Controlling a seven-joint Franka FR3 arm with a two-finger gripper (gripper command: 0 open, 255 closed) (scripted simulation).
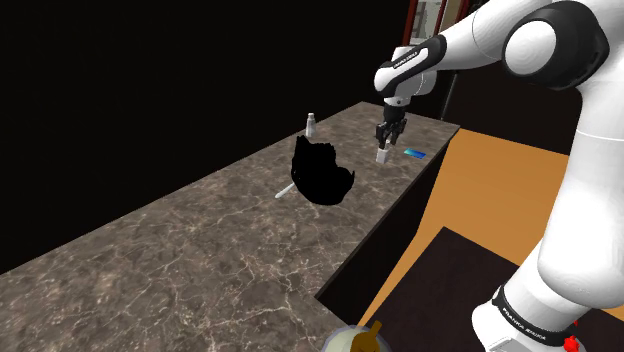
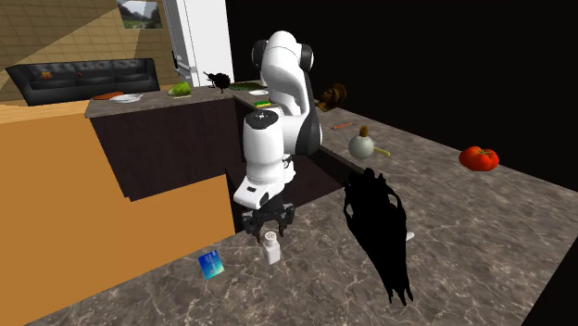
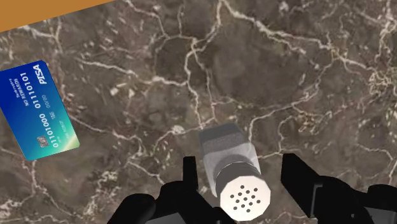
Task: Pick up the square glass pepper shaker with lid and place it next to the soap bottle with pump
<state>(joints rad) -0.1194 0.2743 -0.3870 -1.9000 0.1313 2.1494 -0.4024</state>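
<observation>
In the shoulder view, a long tabletop (image 1: pixel 180 250) of dark brown marble with pale veins runs up toward the white arm, with a black area beyond its far edge. An orange-brown floor (image 1: pixel 480 190) lies on the side nearer the arm. The black tool (image 1: pixel 388 135) hangs near the far corner, directly over the pepper shaker (image 1: pixel 382 155), which stands upright on the marble. A blue card (image 1: pixel 415 153) lies just beside the shaker. Toward the view's left sits a ragged black shape (image 1: pixel 322 172), and past it a small pale soap bottle (image 1: pixel 311 123) stands at the tabletop's far edge, well apart from the shaker.

The second exterior view faces the arm. The tool (image 2: pixel 269 222) is lowered over the shaker (image 2: pixel 270 247), with the card (image 2: pixel 211 265) on the view's left and the black shape (image 2: pixel 380 231) on its right. A red tomato (image 2: pixel 479 158) rests farther along the tabletop (image 2: pixel 482 241). Behind are the floor (image 2: pixel 56 204), a dark sofa (image 2: pixel 88 76) and a framed picture (image 2: pixel 141 13) on a tan wall.

In the wrist view, the tool (image 3: pixel 240 159) is wide apart and straddles the shaker (image 3: pixel 222 145), whose perforated lid (image 3: pixel 245 194) faces the camera. One finger (image 3: pixel 189 178) is just clear of the shaker's side. The other finger (image 3: pixel 299 175) stands clear of it too, so nothing is clasped. The card (image 3: pixel 41 108) lies off to one side on the marble (image 3: pixel 286 63).
</observation>
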